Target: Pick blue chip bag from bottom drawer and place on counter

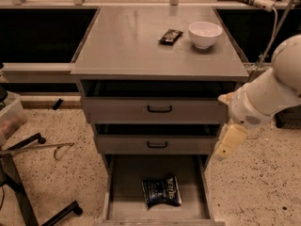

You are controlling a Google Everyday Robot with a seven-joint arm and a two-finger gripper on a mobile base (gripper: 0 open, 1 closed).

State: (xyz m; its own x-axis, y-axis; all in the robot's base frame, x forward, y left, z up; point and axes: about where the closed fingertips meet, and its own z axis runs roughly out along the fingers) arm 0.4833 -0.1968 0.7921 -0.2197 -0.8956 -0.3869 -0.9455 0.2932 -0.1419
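The blue chip bag [162, 191] lies flat on the floor of the open bottom drawer [133, 172], near its front middle. The counter [127, 41] is the grey top of the cabinet above. My gripper [227, 144] hangs from the white arm at the right of the cabinet, level with the middle drawer. It is above and to the right of the bag and does not touch it.
A small black wrapper packet [170, 36] and a white bowl [204, 34] sit on the counter's far right. The two upper drawers [159, 109] are slightly pulled out. A chair base [28, 173] and a plastic bin [10, 117] stand on the speckled floor at left.
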